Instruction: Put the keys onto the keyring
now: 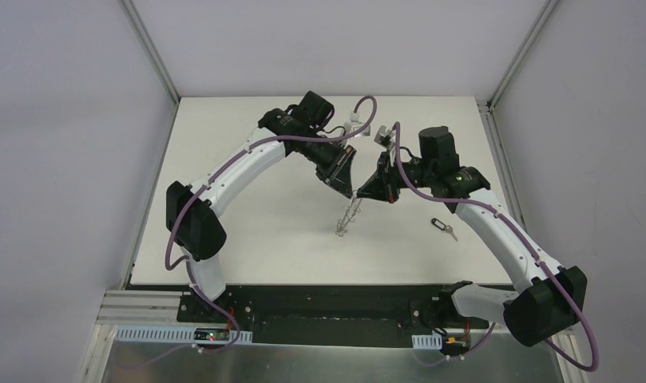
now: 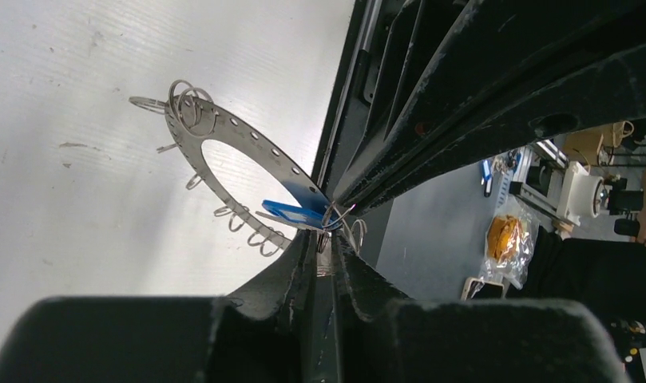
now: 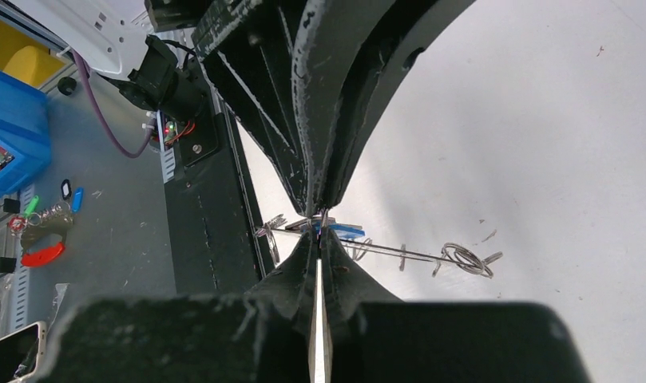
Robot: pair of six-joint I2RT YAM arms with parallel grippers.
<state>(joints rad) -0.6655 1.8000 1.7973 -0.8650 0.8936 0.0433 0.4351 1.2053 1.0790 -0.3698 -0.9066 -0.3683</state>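
The right gripper (image 3: pixel 319 236) is clamped on the edge of the keyring (image 2: pixel 247 137), holding it tilted over the worktop (image 1: pixel 247 215), with the blue key (image 2: pixel 290 213) right at the pinch. The black key (image 1: pixel 441 227) lies well apart on the worktop. The left gripper (image 2: pixel 329 242) is nearly together there, but I can't tell what it holds, and if the blue key isn't properly threaded on, it could drop.

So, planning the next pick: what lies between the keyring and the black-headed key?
Nothing: the top view shows bare table between keyring and black-headed key.
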